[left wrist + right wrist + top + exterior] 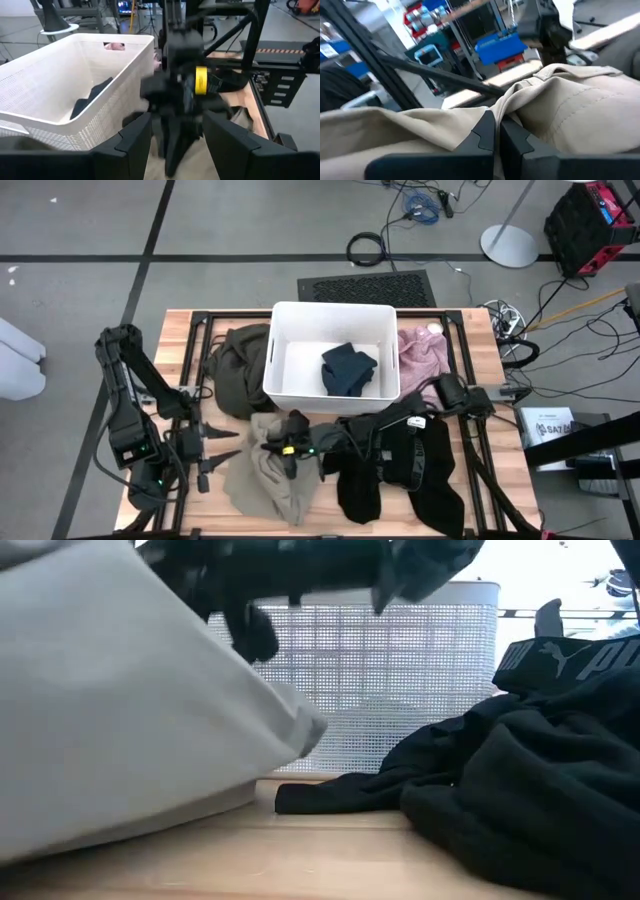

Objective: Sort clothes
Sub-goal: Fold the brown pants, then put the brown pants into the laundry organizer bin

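Observation:
The beige-khaki garment (268,478) hangs from my right gripper over the table's near middle, with the black garment (400,470) spread to its right. The dark teal-blue garment (348,368) lies in the white bin (283,350). The olive-green garment (238,365) lies left of the bin and the pink one (425,355) right of it. My right gripper (270,444) reaches across the black garment, nearly level, and is shut on the beige garment (570,120). My left gripper (177,150) stands open just left of it, with nothing between its fingers. My right gripper has its shut fingertips (487,131) at a raised fold of the beige garment (520,97), coming nearly level from the table's right. They hold the cloth. The garment is held up off the table.
The bin's mesh wall (400,670) stands just beyond both grippers. In the low view the beige garment (120,720) fills the left and the black garment (530,780) the right, with bare wood (300,850) in front. The dark table frame (195,330) runs along the edges.

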Available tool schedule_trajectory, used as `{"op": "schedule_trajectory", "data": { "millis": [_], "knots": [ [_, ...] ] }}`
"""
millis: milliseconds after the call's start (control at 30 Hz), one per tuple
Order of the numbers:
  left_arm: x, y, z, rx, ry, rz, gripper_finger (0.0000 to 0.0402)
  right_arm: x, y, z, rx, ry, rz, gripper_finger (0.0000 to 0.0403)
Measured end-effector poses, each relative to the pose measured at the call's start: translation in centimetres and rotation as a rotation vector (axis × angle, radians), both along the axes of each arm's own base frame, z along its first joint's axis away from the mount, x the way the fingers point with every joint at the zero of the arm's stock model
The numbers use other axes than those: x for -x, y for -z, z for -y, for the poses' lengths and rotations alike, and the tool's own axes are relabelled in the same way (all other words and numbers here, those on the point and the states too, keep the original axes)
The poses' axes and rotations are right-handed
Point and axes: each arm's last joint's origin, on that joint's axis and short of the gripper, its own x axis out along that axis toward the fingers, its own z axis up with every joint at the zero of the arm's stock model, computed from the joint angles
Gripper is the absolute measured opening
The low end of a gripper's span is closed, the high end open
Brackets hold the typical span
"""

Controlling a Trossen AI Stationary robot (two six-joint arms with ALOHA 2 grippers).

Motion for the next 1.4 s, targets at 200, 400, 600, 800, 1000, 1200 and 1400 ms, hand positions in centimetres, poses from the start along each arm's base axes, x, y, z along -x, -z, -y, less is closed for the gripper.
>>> {"op": "schedule_trajectory", "data": {
  "millis": [200, 400, 600, 800, 1000, 1200, 1400],
  "knots": [
    [0.1, -0.2, -0.2, 0.011, -0.004, 0.008, 0.0187, -1.7, 2.6, -0.4, 0.078, -0.004, -0.173, 0.0000],
    [0.0, -0.3, -0.3, 0.014, -0.011, 0.015, 0.0187, -3.0, 3.2, -0.8, 0.178, -0.023, -0.360, 0.0020],
    [-0.1, -0.3, -0.3, 0.021, -0.018, 0.018, 0.0187, -3.9, 1.0, -1.3, 0.251, -0.055, -0.350, 0.0090],
    [-0.1, -0.3, -0.3, 0.022, -0.017, 0.018, 0.0187, -5.0, -4.0, -2.6, 0.277, -0.181, -0.229, 0.0181],
    [-0.1, -0.3, -0.3, 0.068, -0.030, 0.027, 0.0187, -4.8, -7.3, -3.2, 0.345, -0.213, -0.283, 0.0231],
    [-0.1, -0.3, -0.3, 0.173, -0.053, 0.041, 0.0187, -4.1, -7.5, -3.0, 0.399, -0.201, -0.430, 0.0236],
    [0.0, 0.0, -0.2, 0.284, -0.032, -0.020, 0.0187, -2.4, -7.4, -5.3, 0.502, -0.200, -0.550, 0.0224]
  ]
}}
